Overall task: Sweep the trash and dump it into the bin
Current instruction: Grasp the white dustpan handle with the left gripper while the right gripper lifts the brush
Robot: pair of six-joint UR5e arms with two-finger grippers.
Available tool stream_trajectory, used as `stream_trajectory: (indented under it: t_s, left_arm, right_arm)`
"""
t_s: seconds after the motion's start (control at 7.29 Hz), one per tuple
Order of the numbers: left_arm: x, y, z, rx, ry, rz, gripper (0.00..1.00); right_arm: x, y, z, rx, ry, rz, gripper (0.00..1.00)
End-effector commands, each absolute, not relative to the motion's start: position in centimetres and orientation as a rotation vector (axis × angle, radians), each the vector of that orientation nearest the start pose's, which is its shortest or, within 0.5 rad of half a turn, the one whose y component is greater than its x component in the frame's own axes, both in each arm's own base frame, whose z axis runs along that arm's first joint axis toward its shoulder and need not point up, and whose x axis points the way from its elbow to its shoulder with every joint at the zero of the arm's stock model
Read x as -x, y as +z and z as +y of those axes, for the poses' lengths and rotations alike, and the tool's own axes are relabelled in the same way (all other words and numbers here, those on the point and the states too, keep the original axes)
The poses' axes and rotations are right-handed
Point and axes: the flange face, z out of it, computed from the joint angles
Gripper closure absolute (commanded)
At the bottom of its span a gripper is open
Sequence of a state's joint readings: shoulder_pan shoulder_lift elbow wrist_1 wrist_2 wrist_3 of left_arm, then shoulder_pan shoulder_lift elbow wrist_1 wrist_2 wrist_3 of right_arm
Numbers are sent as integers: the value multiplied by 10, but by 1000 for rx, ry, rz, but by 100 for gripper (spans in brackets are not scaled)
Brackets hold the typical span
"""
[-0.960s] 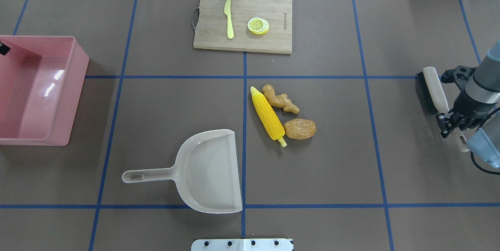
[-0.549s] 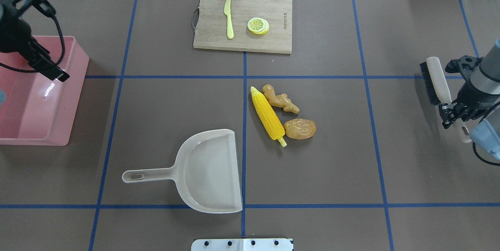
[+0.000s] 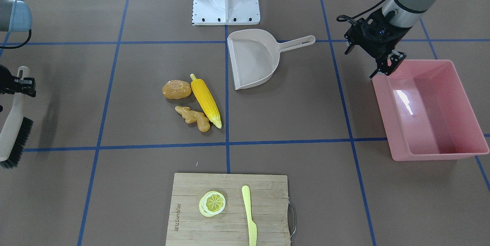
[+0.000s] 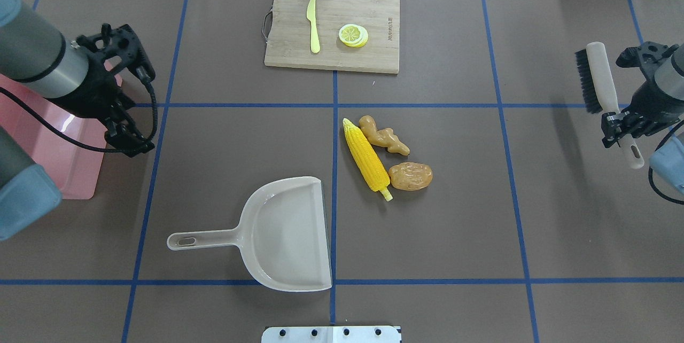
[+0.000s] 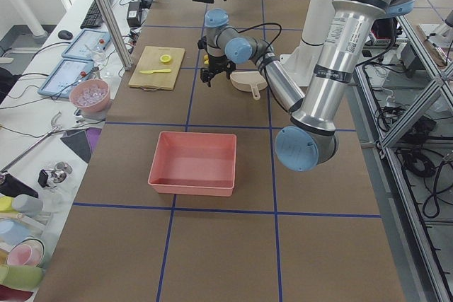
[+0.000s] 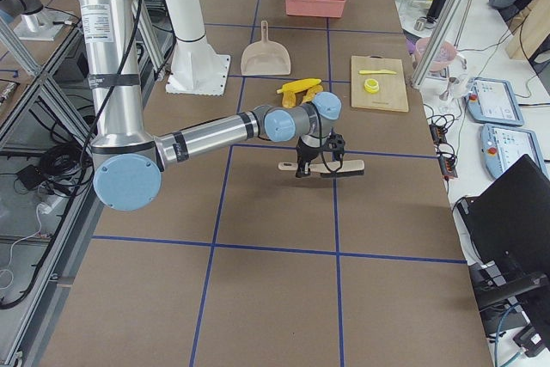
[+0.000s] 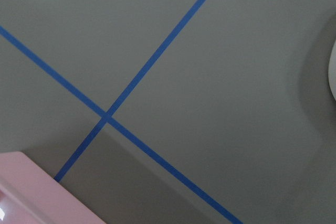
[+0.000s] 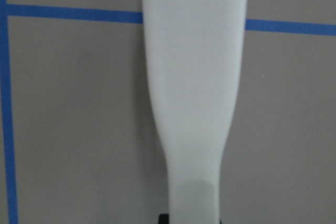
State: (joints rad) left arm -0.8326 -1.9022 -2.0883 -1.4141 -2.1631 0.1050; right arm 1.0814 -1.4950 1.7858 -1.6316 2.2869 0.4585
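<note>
Right gripper [image 4: 614, 125] grips the brush [image 4: 596, 73] by its handle and has lifted it. Left gripper [image 4: 127, 144], spread wide, has swung off the bin [image 3: 440, 153] just beside it toward the dustpan [image 4: 288, 231]. Between the grippers, corn [image 4: 366, 156], potato [image 4: 410, 176] and ginger [image 4: 383, 137] lie unswept; sweeping looks imminent.

— Which colours are showing?
— The corn cob [image 4: 366, 161] is glowing yellow, the potato [image 4: 410, 176] brown-orange, the ginger root [image 4: 383, 135] tan.
— The bin [image 3: 440, 153]?
— It is gleaming pink; the brush [image 4: 603, 84] is showing black bristles.
</note>
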Motion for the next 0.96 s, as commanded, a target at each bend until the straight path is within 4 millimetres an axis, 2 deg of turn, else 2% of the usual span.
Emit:
stream_trajectory:
  t_s: [0.0,0.14,0.27,0.41,0.55,0.69,0.82]
  left_arm:
    - [-360,254,-397,-451,1130,827,1]
    - [-367,250,-398,-470,1133,792,1]
    - [-378,245,-388,-512,1169,747,1]
    - [-388,246,-381,-552,1247,707,1]
    - [-398,246,-372,-571,1302,692,1]
    - [-412,247,-360,-574,1326,676,1]
    - [-430,244,-337,-594,1347,640,1]
  right_arm:
    - [186,514,-494,113,-113,-744,100]
    - [190,504,-501,113,-89,-747,100]
    - [194,497,-502,120,-58,-754,100]
    - [189,482,-493,115,-46,-782,100]
    - [189,479,-493,124,-22,-789,100]
    - [192,477,-494,118,-39,-798,100]
    - [207,466,-490,113,-84,-819,100]
